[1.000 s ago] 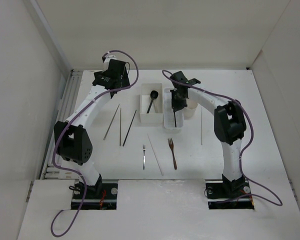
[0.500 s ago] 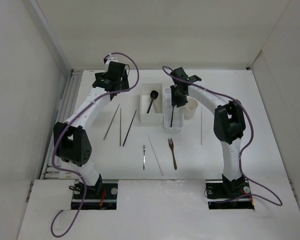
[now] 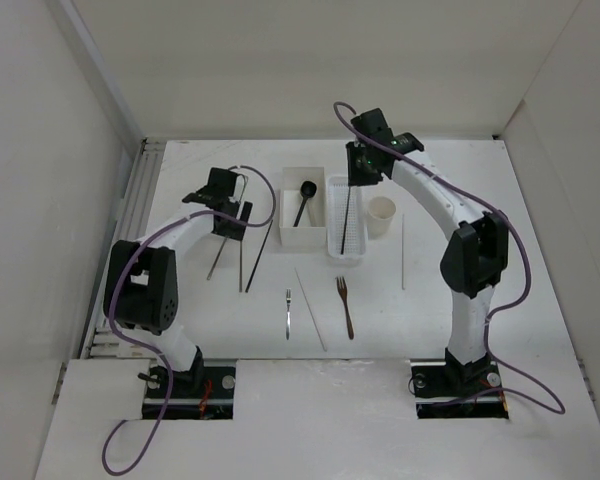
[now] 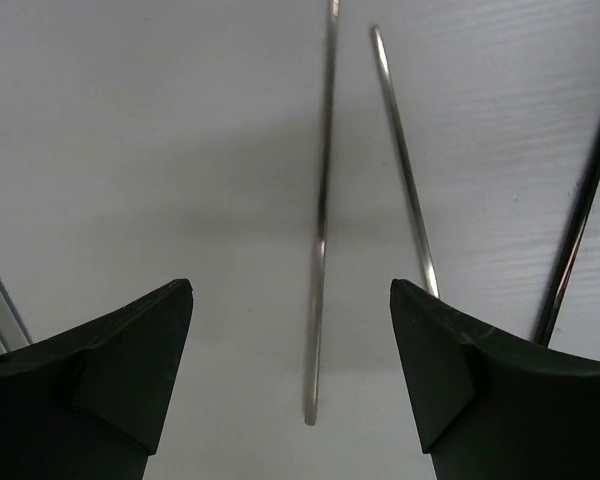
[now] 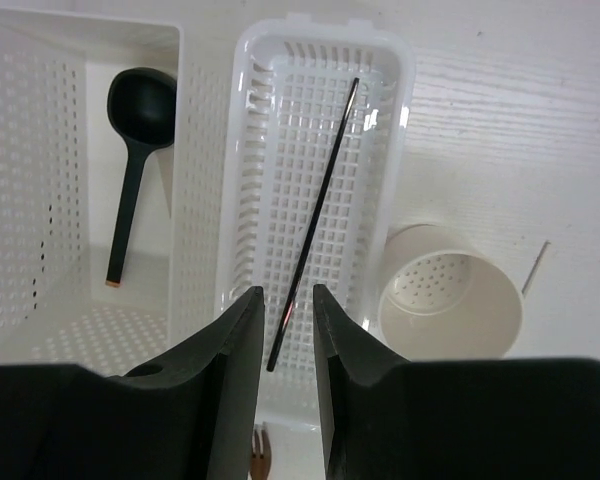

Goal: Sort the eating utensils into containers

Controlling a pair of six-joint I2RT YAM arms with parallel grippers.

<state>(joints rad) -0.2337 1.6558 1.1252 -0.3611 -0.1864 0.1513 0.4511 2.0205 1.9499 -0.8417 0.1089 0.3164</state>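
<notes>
Jaws on our left arm stand wide and empty over two thin, shiny metal chopsticks (image 4: 320, 250) lying nearly parallel on the pale, faintly grained counter (image 4: 130, 150), with a dark glossy stick (image 4: 580, 200) at the right edge of that view. Jaws on our right arm show only a narrow gap and hold nothing; above them in the frame a slim black chopstick (image 5: 315, 225) lies slantwise in the oblong perforated basket (image 5: 405, 80), between the square box (image 5: 195, 160) holding the round-bowled black spoon (image 5: 140, 110) at left and the round cream cup (image 5: 450, 300) at lower right.
</notes>
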